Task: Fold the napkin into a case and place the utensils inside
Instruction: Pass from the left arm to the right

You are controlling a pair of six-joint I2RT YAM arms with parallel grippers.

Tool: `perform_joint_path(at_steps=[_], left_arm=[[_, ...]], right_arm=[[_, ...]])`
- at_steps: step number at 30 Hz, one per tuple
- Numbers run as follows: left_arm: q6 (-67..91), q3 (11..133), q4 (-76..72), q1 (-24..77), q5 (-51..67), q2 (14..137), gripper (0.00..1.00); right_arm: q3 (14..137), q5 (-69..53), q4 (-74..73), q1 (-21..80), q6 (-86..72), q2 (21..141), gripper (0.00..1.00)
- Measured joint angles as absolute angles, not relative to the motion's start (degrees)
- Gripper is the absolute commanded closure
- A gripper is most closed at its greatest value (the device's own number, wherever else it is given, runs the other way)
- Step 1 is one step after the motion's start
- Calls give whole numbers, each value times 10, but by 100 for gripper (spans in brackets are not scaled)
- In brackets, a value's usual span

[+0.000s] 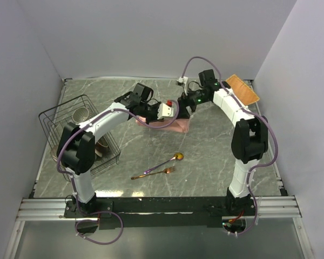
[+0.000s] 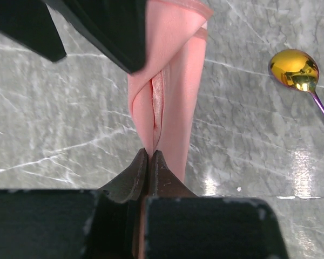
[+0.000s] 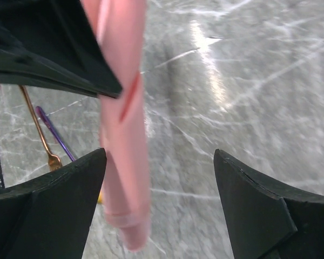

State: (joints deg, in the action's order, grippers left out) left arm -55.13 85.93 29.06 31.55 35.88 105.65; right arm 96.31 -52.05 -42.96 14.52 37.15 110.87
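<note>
Top external shows a slim gold metal fork (image 1: 154, 174) and a slim gold spoon with a purplish handle (image 1: 164, 163) on the grey marbled tabletop (image 1: 216, 156). They lie side by side on the arm-base side of the thin salmon-pink cloth napkin (image 1: 178, 127), well apart from it, slanting the same way. The napkin, folded into a narrow band, is beyond them under both hands. The left hand (image 1: 174, 113) reaches it from its left and the right hand (image 1: 182, 108) from its far right, the two almost meeting.

Only the left wrist view shows the pinch. That hand is clamped shut on a fold near the middle of the napkin's length, and the band's long axis runs straight away from the tips. Only the right wrist view shows the right hand spread wide, with the band passing between its fingers (image 3: 48, 199) close to one, ungripped. The held part of the band is lifted.

Being free, the right hand seems better placed to fetch the utensils.

Beyond the napkin to its right lies an orange-tan woven mat (image 1: 242, 89).
</note>
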Motion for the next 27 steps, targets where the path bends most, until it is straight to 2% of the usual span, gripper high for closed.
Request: perform_joint_path(at_steps=[11,22,27], left_arm=[[-564,860,285,317,366,1051,99],[-567,860,276,324,368,1051,99],[-566,859,272,325,368,1049,99]], right_arm=[[1015,-524,-478,166,398,1099,14],[1027,-526,-511,194,417,1117,27],[1011,-525,-502,198,416,1122,36]])
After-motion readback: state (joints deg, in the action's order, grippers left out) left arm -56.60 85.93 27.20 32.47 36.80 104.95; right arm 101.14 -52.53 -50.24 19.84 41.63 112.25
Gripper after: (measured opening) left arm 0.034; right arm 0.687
